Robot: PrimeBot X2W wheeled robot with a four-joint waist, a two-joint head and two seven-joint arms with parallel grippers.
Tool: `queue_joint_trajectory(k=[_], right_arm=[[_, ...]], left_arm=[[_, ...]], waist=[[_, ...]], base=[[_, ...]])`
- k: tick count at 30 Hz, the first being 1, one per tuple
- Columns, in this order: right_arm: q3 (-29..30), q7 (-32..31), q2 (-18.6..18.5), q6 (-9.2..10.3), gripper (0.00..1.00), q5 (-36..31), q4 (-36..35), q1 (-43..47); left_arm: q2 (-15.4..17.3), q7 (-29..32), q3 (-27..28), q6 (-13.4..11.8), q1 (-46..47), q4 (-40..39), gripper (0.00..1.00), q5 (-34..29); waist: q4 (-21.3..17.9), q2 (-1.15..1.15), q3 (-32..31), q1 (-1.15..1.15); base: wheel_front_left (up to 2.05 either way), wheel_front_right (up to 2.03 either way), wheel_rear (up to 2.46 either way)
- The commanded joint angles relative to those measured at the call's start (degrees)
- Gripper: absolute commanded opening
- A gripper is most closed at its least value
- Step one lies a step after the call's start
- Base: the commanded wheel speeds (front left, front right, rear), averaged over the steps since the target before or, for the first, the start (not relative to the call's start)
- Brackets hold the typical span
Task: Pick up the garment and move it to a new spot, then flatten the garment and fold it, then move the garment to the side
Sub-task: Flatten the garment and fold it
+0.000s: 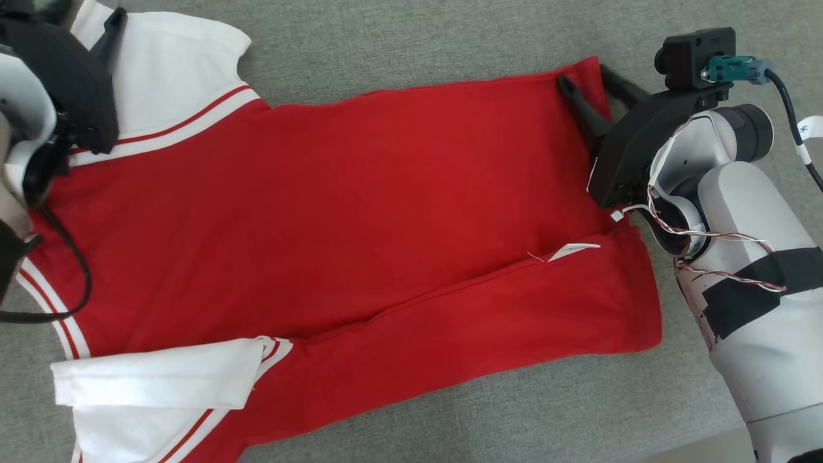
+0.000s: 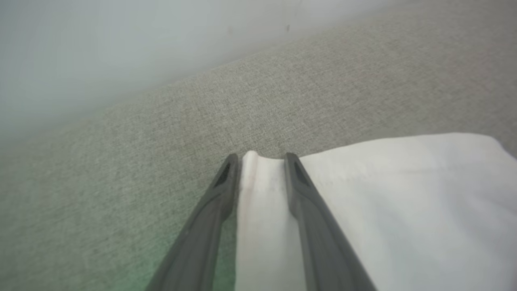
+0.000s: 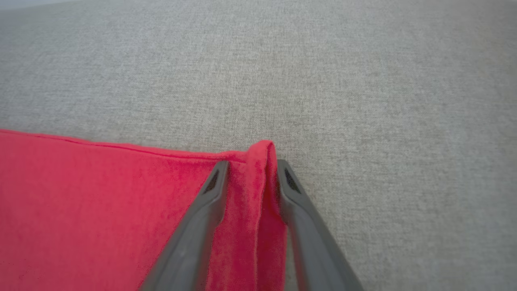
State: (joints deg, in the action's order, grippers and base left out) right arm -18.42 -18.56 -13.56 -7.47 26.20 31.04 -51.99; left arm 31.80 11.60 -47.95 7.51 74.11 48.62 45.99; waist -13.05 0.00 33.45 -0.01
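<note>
A red garment (image 1: 353, 206) with white sleeves and red-and-white stripes lies spread across the grey surface, its near edge folded over itself. My left gripper (image 1: 112, 29) is at the far white sleeve (image 1: 173, 64). In the left wrist view its fingers (image 2: 262, 159) stand apart with a raised fold of white cloth (image 2: 404, 194) between them. My right gripper (image 1: 586, 77) is at the garment's far right corner. There its open fingers (image 3: 252, 163) straddle a raised ridge of the red cloth (image 3: 101, 202).
The grey fabric surface (image 1: 418, 38) extends beyond the garment on the far side and to the right. Its front edge shows at the lower right (image 1: 707, 450). A pale wall (image 2: 80, 48) rises behind the surface in the left wrist view. A second white sleeve (image 1: 154, 382) lies near the front left.
</note>
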Motion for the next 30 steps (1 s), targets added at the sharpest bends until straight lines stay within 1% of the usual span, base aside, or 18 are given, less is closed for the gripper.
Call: queue_joint_trajectory(k=[1,6,10,15,20,25,30], right_arm=[[-0.4,-0.3,0.1,-0.05,0.0,0.3,1.1,0.1],[0.5,1.8,-0.8,0.02,0.0,0.5,2.2,-0.1],[0.8,6.0,-1.4,0.02,0.0,0.2,3.1,-0.4],[0.5,11.4,-2.3,0.02,0.0,-0.3,5.9,0.2],[-0.7,16.6,-3.9,0.02,0.0,0.8,7.2,3.0],[-1.7,21.3,-5.4,0.02,0.0,2.2,7.4,7.5],[-1.9,24.7,-7.1,0.02,0.0,3.7,7.3,12.1]], left_arm=[[-0.4,-0.2,-0.8,-0.1,-0.7,0.8,0.0,0.5],[-1.0,-3.6,-2.0,-0.1,0.4,1.1,0.0,2.4],[-1.8,-8.5,-2.5,-0.1,1.1,0.7,0.0,3.8],[-2.7,-13.7,-3.4,-0.1,-0.4,-1.1,0.0,5.9],[-2.6,-19.5,-4.6,-0.1,-4.2,-4.8,0.0,7.4],[-1.7,-24.2,-4.9,-0.1,-10.3,-9.8,0.0,8.9],[-0.8,-26.4,-3.3,-1.8,-18.6,-17.0,0.0,9.4]], waist=[[0.5,0.0,0.0,0.01],[1.9,0.0,-1.6,0.01],[3.5,0.0,-3.7,0.01],[5.9,0.0,-7.1,0.01],[8.3,0.0,-10.8,0.01],[10.0,0.0,-13.8,0.01],[11.6,0.0,-16.0,0.01]], base=[[0.0,0.0,0.0],[0.0,0.0,0.0],[0.0,0.0,0.0],[0.0,0.0,0.0],[0.0,0.0,0.0],[0.0,0.0,0.0],[0.0,0.0,0.0]])
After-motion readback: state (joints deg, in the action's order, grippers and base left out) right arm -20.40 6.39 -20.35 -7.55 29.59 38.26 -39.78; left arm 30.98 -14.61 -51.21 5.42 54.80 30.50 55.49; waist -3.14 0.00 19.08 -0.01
